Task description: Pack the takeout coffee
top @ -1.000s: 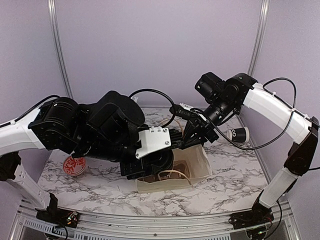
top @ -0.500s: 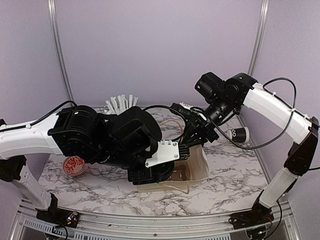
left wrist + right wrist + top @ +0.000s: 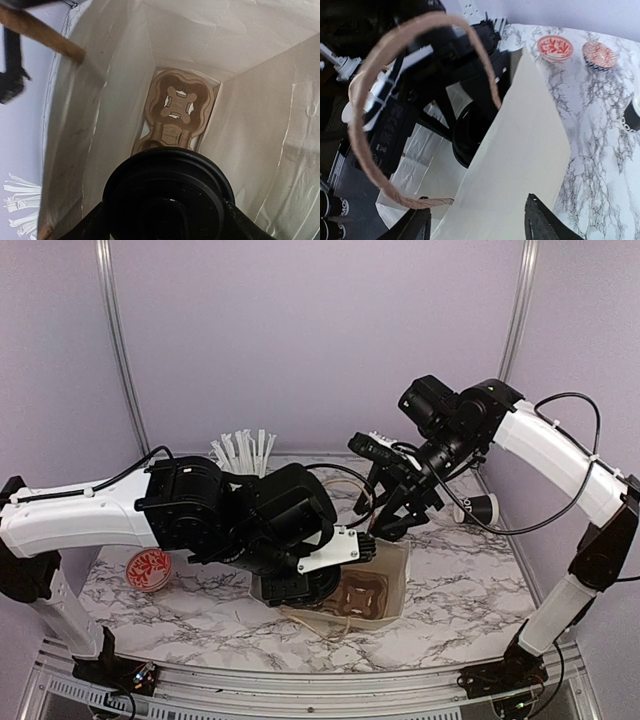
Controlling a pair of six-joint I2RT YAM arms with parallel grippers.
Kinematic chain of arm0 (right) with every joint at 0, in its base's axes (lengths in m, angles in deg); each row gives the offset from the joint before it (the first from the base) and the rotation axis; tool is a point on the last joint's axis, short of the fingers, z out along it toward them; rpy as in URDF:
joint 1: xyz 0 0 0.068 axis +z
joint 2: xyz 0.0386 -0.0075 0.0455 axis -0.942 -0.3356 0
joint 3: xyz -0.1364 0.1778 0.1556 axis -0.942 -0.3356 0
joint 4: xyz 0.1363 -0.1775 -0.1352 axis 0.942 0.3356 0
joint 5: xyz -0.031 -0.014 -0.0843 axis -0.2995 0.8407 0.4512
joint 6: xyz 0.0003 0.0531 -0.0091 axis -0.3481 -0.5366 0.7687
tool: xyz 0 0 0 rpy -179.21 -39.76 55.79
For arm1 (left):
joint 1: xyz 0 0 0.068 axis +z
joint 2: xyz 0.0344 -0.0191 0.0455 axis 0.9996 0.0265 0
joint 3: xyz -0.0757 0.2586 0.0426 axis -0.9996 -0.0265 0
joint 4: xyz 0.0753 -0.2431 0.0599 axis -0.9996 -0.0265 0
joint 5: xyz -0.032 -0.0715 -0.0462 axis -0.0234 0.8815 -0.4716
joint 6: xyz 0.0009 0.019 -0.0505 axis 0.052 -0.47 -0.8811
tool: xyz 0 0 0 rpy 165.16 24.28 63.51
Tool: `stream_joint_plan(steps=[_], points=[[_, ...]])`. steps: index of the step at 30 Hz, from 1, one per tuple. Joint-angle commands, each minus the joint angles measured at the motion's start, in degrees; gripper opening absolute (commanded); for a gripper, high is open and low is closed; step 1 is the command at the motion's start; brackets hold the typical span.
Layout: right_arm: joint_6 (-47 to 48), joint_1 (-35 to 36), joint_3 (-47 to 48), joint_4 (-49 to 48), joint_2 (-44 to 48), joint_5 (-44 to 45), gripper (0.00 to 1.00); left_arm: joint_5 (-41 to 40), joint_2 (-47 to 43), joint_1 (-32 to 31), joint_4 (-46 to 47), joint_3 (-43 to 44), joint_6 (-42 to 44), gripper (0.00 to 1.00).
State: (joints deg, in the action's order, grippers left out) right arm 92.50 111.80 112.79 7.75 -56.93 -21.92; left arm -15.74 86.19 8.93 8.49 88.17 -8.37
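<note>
Left pincer (image 3: 167,224) clasps takeout coffee (image 3: 167,192) inside bag (image 3: 260,125)

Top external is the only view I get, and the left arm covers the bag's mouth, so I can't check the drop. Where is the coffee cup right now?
Observer: The left wrist view shows the takeout coffee lid-up inside the paper bag, gripped by the left gripper.
Operator: What is under it?
Observer: It is over the near end of a cardboard cup carrier on the bag's floor. I can't tell whether it is seated.
Operator: And the other arm?
Observer: In the right wrist view, the right gripper has its jaws open above the bag's side wall. The handle loops free.
</note>
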Motion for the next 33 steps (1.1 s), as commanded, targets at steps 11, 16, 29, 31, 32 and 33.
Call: stream_joint_plan(steps=[11,16,29,31,32,33], points=[[-2.5,-8.6,0.0,-10.4,-3.8,2.7,0.64,-7.6,-2.4,-7.1,-2.1,-4.3,-3.5,0.39],[-7.5,-8.9,-3.9,-18.2,-6.5,6.9,0.62,-11.3,-1.9,-9.6,-2.0,-5.4,-5.8,0.39],[-12.7,-7.6,-7.6,-24.8,-14.9,11.7,0.58,-13.8,-5.3,-13.3,2.1,-10.7,-8.2,0.38],[-13.3,-7.1,-8.2,-25.7,-16.0,12.9,0.57,-13.4,-5.7,-13.5,2.7,-11.6,-8.2,0.38],[-13.4,-6.8,-8.4,-25.9,-16.7,13.2,0.57,-13.1,-5.9,-13.6,3.1,-12.0,-8.1,0.38],[-13.6,-6.4,-8.5,-26.1,-17.3,13.7,0.57,-13.1,-6.1,-13.6,3.5,-12.4,-8.1,0.37]])
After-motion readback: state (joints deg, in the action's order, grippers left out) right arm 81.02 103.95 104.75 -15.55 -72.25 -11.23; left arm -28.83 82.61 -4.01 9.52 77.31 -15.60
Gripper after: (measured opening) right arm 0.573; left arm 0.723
